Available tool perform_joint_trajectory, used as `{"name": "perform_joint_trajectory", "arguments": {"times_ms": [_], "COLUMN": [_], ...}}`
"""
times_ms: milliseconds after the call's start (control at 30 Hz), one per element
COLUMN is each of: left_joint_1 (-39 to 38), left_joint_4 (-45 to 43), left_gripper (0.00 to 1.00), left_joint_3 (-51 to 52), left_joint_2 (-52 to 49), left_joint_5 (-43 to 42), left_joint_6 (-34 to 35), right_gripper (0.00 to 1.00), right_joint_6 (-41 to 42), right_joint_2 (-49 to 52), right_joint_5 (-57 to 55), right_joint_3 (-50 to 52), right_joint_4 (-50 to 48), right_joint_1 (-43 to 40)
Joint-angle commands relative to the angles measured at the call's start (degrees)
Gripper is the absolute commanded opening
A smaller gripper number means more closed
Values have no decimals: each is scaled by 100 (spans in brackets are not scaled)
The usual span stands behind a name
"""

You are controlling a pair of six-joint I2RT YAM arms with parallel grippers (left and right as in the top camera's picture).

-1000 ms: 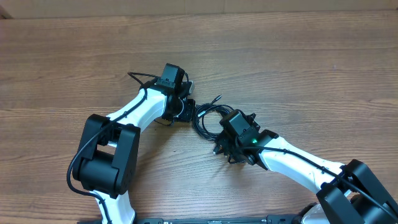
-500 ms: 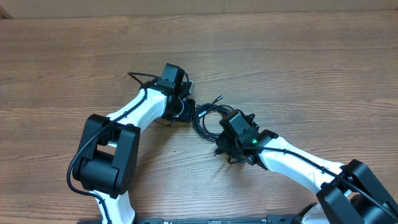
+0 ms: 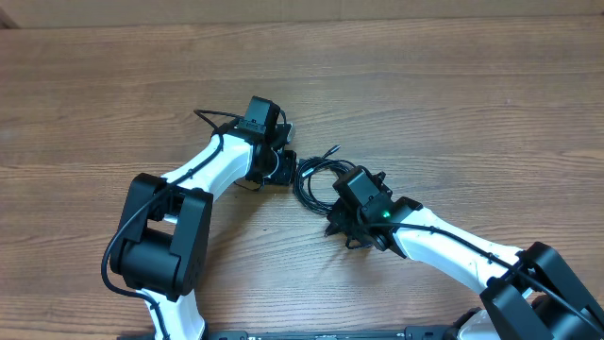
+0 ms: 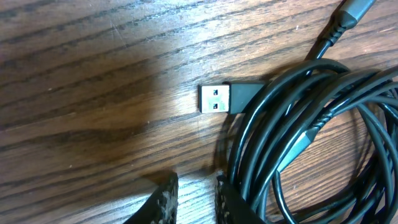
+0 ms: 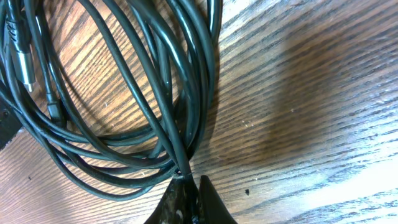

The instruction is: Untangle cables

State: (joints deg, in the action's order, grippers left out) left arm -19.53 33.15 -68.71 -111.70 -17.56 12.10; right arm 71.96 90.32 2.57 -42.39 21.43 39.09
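Black, thin, glossy cables (image 3: 310,179) sit in one loose coil at mid table, several loops stacked and crossing, right between my two grippers. Left wrist view: the bundle (image 4: 298,143) fills the right side, strands running side by side. A USB plug (image 4: 214,99) with a silver shell and black body pokes out to the left, flat on the wood and tucked under the outer loops. A grey-tipped cord end (image 4: 345,18) leaves at the far right corner. Left gripper (image 4: 193,199) is down at the coil's left edge, fingers a narrow gap apart with bare wood between them and nothing gripped. The right-hand finger (image 4: 227,199) touches the outer loop. Right wrist view: the loops (image 5: 124,93) fan out to the far left and converge at the right gripper (image 5: 186,199). Its fingers are closed tight together and a few strands run straight into the tips, pinched there as far as I can see. A small silver plug tip (image 5: 25,65) lies inside the coil at the left. Overhead, the left gripper (image 3: 283,162) head covers the coil's left edge. The right gripper (image 3: 332,203) head covers its near right part, so I can't follow the crossings there. Wood-grain table (image 3: 453,94) lies all around, and both white arms reach in from the near side.
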Motion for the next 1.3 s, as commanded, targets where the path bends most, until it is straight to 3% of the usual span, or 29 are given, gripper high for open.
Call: {"name": "perform_joint_trajectory", "arguments": {"times_ms": [0, 267, 433, 600, 767, 1000, 1267], "left_joint_1": [-74, -74, -74, -74, -74, -74, -74], "left_joint_4": [-17, -17, -17, -17, -4, 4, 4], "left_gripper": [22, 22, 22, 22, 20, 20, 20], "left_joint_3": [4, 4, 4, 4, 4, 4, 4], "left_joint_2": [-70, -70, -70, -70, -70, -70, -70], "left_joint_5": [-4, -4, -4, -4, -2, -2, -2], "left_joint_6": [103, 103, 103, 103, 101, 98, 98], "right_gripper": [4, 4, 4, 13, 15, 33, 33], "right_joint_6": [-116, -933, -1014, -1102, -1410, -1722, -1714], "right_joint_2": [13, 13, 13, 13, 13, 13, 13], "right_joint_5": [13, 490, 507, 527, 774, 966, 890], "right_joint_3": [17, 17, 17, 17, 17, 15, 15], "right_joint_4": [-37, -404, -420, -426, -520, -706, -726], "right_joint_1": [20, 20, 20, 15, 15, -24, -28]}}
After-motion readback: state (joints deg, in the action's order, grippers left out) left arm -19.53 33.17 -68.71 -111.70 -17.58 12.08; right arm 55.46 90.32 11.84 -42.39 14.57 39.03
